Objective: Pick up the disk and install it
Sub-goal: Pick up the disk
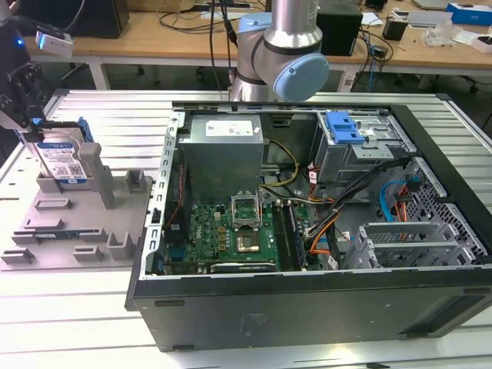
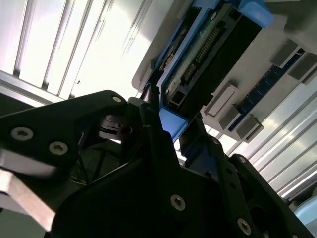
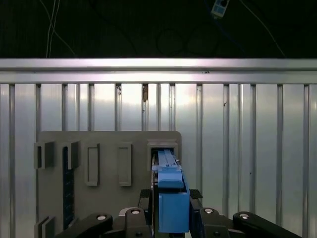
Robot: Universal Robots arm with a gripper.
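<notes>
Exterior view: the gripper [image 1: 32, 132] hung at the far edge of the table [image 1: 115, 115], on that view's left, directly over the disk [image 1: 65, 160]. The disk stood on edge in a slot of a grey holder [image 1: 69, 231], label facing out, blue carrier around it.

In the first wrist view I looked straight down along the disk's top edge. The blue carrier sat between the two dark fingers [image 3: 194, 203], and both were still closing, not yet tight against it. I judged the gripper to be closing on the disk by its carrier. The second wrist view agreed: the fingers bracketed one blue corner of the carrier, with the disk's connector side running away from them.

The disk looked seated in its slot, not lifted — its lower edge was down among the holder's grey posts.

The open case [image 1: 307, 307] lay well apart, toward the exterior view's right. Its grey drive cage [image 1: 361, 154], with a blue bracket [image 1: 344, 127] on top, sat at the far corner, and I saw no disk in it.

By my reading the grasp was very nearly made. The lift, the carry across to the case and the install itself were not yet done — most of the task remained.
</notes>
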